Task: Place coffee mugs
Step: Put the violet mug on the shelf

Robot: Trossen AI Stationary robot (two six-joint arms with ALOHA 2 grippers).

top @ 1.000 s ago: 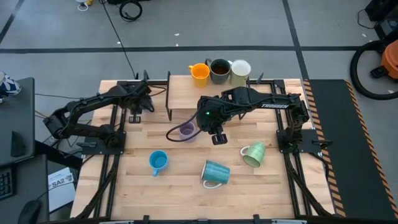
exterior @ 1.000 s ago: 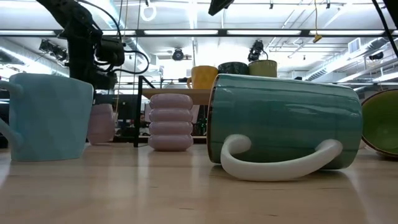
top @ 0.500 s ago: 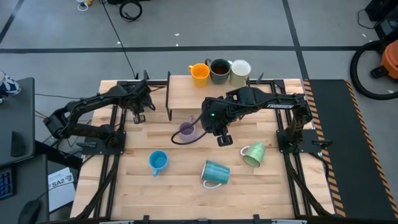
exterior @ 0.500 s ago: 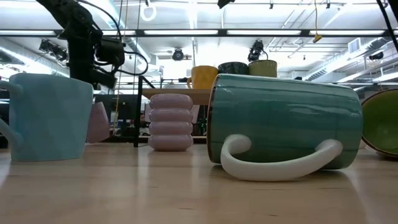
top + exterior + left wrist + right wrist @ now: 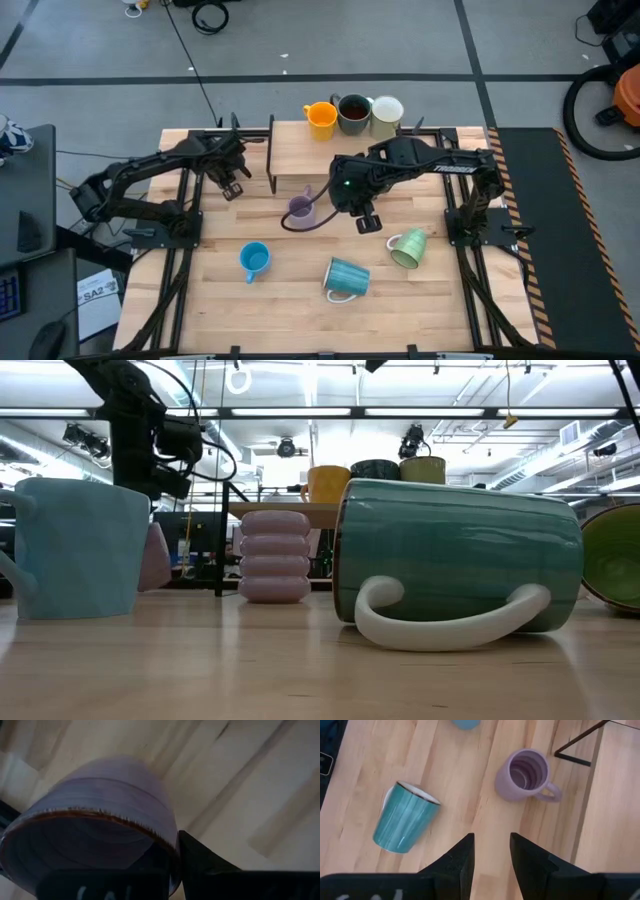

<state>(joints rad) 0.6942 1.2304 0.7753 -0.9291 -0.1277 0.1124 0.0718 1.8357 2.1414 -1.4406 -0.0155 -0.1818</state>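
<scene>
My left gripper (image 5: 232,183) is shut on a smooth lavender mug (image 5: 100,805) near the table's left far part; in the low view this mug (image 5: 153,556) shows tilted behind the blue mug (image 5: 75,545). My right gripper (image 5: 367,222) hovers open over bare wood, between the upright ribbed lavender mug (image 5: 300,208) and the pale green mug (image 5: 408,248), which lies on its side. The teal mug (image 5: 345,278) also lies on its side. The blue mug (image 5: 255,260) stands upright. Orange (image 5: 320,117), dark brown (image 5: 353,113) and cream (image 5: 387,115) mugs stand on the raised shelf. My left gripper holds the smooth lavender mug by its rim wall (image 5: 167,847). One finger (image 5: 200,865) lies on the outside of the wall, and the other seems to reach into the mouth. The mug sits tilted in the hold; whether its base is clear of the table I cannot tell.
A raised wooden shelf (image 5: 300,150) with a black metal frame (image 5: 272,160) runs along the far edge. Black rails (image 5: 180,250) border both sides of the table. Bare wood lies in the near left corner and between the blue and ribbed lavender mugs.
My left gripper has shifted a little toward the table's right, and the smooth lavender mug has tipped from upright to tilted. My right gripper has drifted toward the table's right, away from the ribbed lavender mug, which has stayed put.
</scene>
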